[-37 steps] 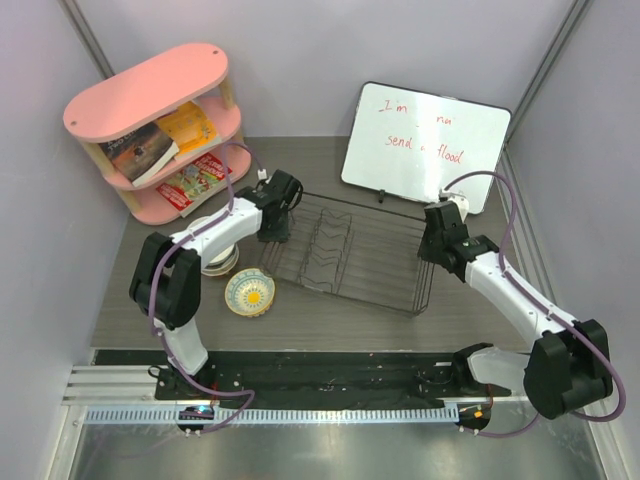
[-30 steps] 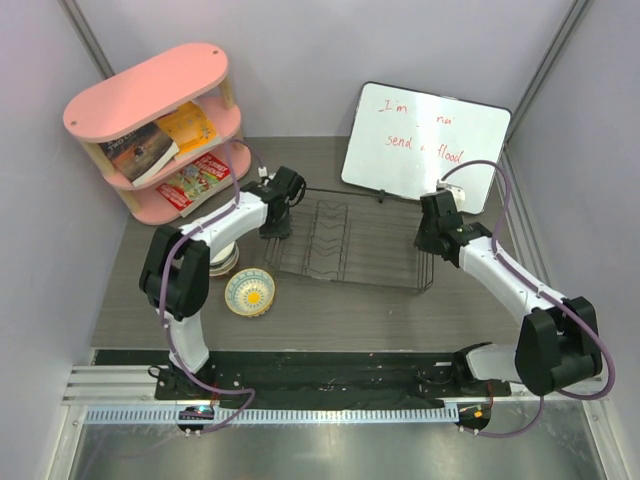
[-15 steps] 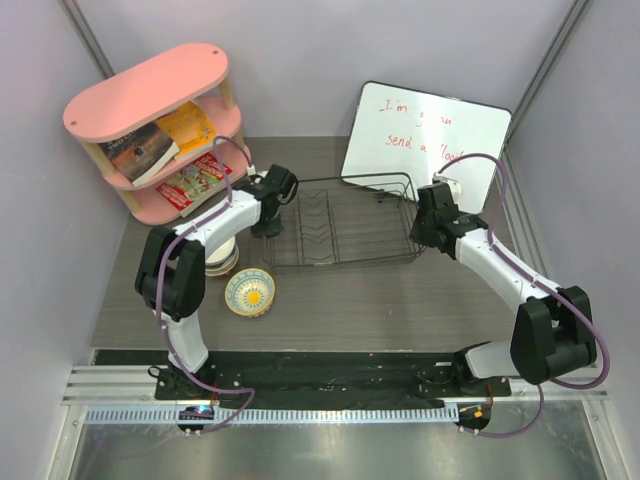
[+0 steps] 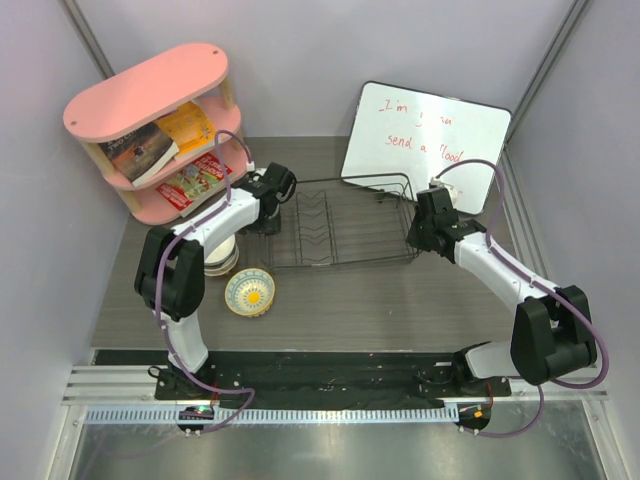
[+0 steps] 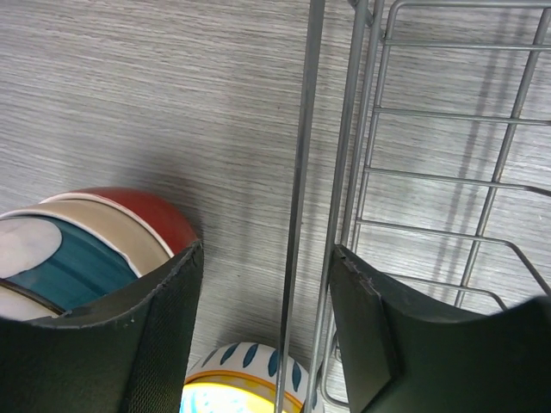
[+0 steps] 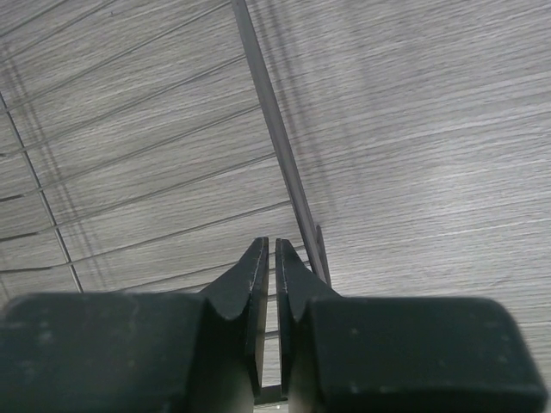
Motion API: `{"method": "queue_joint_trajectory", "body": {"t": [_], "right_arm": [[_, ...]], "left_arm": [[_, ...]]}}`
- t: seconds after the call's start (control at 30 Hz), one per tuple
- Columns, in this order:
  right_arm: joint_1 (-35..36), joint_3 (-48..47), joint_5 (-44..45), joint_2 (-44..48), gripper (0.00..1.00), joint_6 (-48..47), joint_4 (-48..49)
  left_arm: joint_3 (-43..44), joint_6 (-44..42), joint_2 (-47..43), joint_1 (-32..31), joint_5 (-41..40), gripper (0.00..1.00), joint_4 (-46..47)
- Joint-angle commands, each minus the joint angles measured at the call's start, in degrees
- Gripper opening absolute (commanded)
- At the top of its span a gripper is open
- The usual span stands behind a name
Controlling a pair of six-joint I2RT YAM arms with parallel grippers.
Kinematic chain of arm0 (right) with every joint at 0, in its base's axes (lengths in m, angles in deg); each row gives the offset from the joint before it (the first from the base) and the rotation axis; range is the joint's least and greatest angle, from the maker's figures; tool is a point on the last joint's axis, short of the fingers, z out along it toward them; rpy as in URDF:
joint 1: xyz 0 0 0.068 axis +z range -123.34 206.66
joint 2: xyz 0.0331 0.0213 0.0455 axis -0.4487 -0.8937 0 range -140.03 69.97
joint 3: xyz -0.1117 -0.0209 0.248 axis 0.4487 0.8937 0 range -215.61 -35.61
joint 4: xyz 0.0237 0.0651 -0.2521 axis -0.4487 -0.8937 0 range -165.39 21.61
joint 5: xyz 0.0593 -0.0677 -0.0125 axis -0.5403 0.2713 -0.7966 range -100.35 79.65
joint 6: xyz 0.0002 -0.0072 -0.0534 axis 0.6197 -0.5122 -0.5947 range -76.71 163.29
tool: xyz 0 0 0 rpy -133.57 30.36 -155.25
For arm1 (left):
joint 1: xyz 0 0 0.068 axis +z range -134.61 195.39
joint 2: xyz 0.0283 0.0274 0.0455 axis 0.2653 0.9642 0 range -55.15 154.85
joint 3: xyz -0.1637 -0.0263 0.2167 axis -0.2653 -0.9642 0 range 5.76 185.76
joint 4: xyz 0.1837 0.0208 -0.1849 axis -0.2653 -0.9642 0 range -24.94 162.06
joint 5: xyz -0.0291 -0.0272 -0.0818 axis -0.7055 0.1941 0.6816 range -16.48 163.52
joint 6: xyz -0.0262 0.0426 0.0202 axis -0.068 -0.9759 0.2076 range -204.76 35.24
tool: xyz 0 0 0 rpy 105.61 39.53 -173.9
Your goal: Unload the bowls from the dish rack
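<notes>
2 wide-spread fingers of the left gripper (image 5: 267,254) straddle the thin rim wires of the dish rack (image 4: 340,265) and hold nothing. I would lift straight off so neither pad snags. The right gripper (image 6: 269,245) is pinched almost closed at the rack's 3 o'clock end; whether it holds a wire I cannot tell. The glossy round bowls (image 5: 95,241) sit stacked on the table at the rack's 9 o'clock, and the yellow-patterned bowl (image 4: 250,292) sits at 7 o'clock.
</notes>
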Motion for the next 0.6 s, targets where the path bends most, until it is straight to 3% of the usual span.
{"method": "queue_joint_trajectory", "body": {"t": [0.0,0.33,0.5,0.53,0.57], "right_arm": [[-0.3,1.4,-1.2,1.4,0.11,0.5,-0.8],[-0.3,4.2,-4.0,3.7,0.09,2.5,-1.0],[-0.3,3.7,-2.6,6.9,0.15,2.2,-1.2],[-0.3,3.3,-2.5,7.2,0.18,2.1,-1.6],[-0.3,2.1,-2.6,7.5,0.29,1.8,-1.8]], "left_arm": [[1.6,-0.8,-2.4,0.7,-2.8,0.61,-0.5],[1.2,-0.6,-3.8,1.1,-3.1,0.62,-1.0],[1.5,-0.6,-7.9,1.1,0.1,0.63,1.2],[1.7,-0.7,-8.9,1.1,0.8,0.63,1.7],[1.9,-0.8,-9.8,1.1,1.5,0.64,2.2]]}}
